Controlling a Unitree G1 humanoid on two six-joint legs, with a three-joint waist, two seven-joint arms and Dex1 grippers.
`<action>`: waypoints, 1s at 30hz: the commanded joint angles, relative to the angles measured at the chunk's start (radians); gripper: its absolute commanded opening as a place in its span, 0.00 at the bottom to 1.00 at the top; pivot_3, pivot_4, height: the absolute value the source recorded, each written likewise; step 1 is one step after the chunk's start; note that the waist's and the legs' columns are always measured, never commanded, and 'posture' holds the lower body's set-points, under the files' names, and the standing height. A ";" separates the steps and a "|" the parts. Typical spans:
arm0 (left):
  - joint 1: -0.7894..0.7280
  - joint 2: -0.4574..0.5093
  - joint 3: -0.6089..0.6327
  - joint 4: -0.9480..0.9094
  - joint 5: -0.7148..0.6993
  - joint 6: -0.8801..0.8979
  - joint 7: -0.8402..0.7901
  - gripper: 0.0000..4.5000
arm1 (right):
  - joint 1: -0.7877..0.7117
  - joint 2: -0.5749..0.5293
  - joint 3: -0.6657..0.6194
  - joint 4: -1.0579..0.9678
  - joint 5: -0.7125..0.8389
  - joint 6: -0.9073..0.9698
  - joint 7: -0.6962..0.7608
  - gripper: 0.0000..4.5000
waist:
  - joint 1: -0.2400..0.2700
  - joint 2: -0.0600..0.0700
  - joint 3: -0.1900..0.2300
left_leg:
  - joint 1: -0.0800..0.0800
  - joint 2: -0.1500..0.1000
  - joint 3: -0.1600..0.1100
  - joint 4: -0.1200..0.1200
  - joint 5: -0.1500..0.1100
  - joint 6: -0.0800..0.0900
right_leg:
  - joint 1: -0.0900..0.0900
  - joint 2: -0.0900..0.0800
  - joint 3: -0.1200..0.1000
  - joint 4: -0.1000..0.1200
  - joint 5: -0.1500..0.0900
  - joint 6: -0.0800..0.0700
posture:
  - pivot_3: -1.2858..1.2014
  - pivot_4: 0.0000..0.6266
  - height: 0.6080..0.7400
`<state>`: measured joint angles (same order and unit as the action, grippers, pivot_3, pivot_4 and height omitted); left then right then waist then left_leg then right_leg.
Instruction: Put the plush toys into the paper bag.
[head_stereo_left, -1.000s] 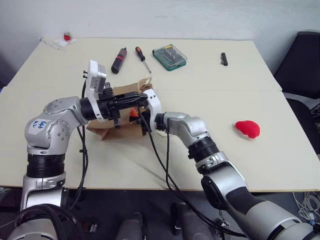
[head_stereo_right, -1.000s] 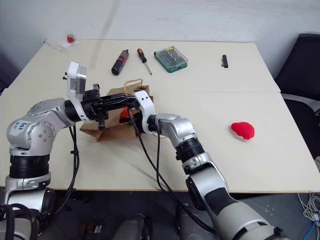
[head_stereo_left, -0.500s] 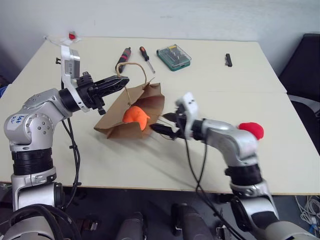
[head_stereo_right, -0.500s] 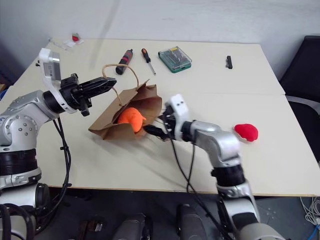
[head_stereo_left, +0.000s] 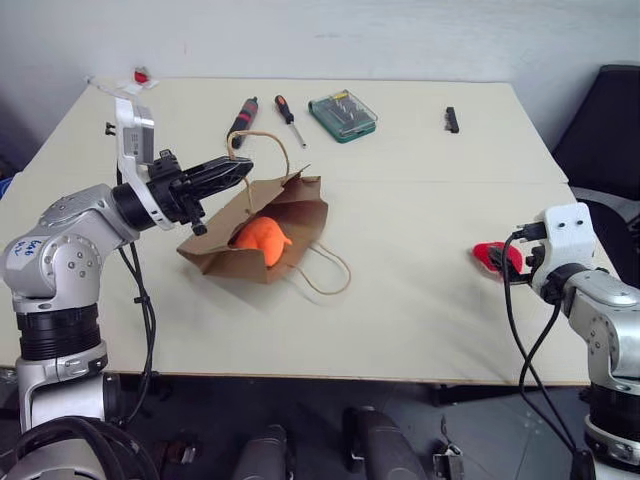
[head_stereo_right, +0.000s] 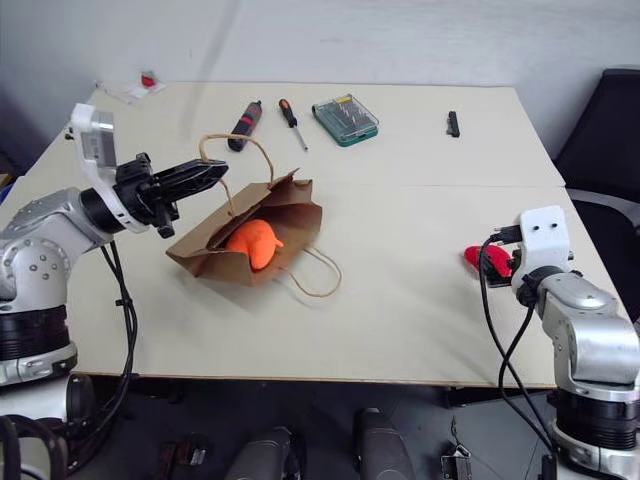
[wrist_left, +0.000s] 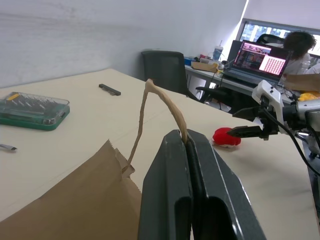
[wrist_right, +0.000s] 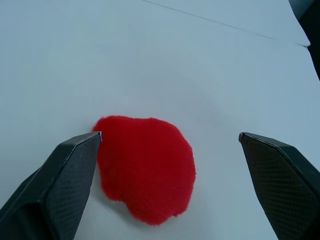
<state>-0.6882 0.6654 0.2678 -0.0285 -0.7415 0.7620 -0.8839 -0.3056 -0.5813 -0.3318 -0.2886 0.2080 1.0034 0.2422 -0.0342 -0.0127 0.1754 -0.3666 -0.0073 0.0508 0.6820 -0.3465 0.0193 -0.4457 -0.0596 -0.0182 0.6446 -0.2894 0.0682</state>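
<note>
The left claw (head_stereo_left: 238, 170) is seen clenched on one twisted-paper handle (wrist_left: 161, 100) of the brown paper bag (head_stereo_left: 290, 215), and this handle is held lifted above the bag. The bag is lying on its side on the counter (head_stereo_left: 420, 270), just below and beside this claw, with its mouth turned away from the claw. The orange plush toy (head_stereo_left: 260, 238) is seen inside the bag's mouth, below the left claw. The second handle (head_stereo_left: 325, 275) is lying flat on the counter in front of the bag.

The right claw (wrist_right: 170, 145) is released, its two fingers spread wide. The red plush toy (wrist_right: 145, 167) is resting on the counter between these fingers, nearer to one finger (wrist_right: 60, 175), which is at its edge; whether they touch cannot be told. The other finger is apart from it. This toy is well apart from the bag.

Beyond the left claw, on the far part of the counter, a black-handled screwdriver (head_stereo_left: 239, 120), a thinner screwdriver (head_stereo_left: 287, 115) and a green bit case (head_stereo_left: 341, 114) are placed.
</note>
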 joint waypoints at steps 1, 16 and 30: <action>0.007 0.004 0.017 -0.043 -0.013 -0.023 0.001 0.00 | -0.038 0.069 -0.091 0.037 0.048 0.011 -0.032 0.99 | 0.004 0.000 0.000 | 0.000 0.000 0.000 0.000 0.000 0.000 | 0.000 0.000 0.000 0.000 0.000 0.000 | 0.52 0.24 1.00; 0.003 0.029 0.024 -0.034 -0.014 -0.029 -0.001 0.00 | -0.047 0.141 -0.160 0.072 0.153 0.043 -0.042 0.23 | 0.008 0.000 0.000 | -0.003 0.000 -0.001 0.000 -0.001 0.003 | 0.000 -0.001 -0.001 0.000 0.000 0.000 | 0.52 0.24 1.00; -0.030 0.009 -0.014 -0.018 -0.020 -0.020 -0.020 0.00 | -0.363 0.476 0.060 0.058 0.412 0.152 0.006 0.00 | -0.010 0.001 0.000 | -0.001 0.000 -0.001 0.000 0.001 0.000 | -0.001 0.000 -0.001 0.001 0.001 -0.001 | 0.52 0.24 1.00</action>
<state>-0.6954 0.6709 0.2494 -0.0281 -0.7486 0.7552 -0.8931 -0.6293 -0.1343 -0.3054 -0.2606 0.5957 1.1647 0.2582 -0.0446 -0.0120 0.1757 -0.3677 -0.0068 0.0495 0.6819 -0.3458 0.0194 -0.4469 -0.0597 -0.0190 0.6458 -0.2886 0.0675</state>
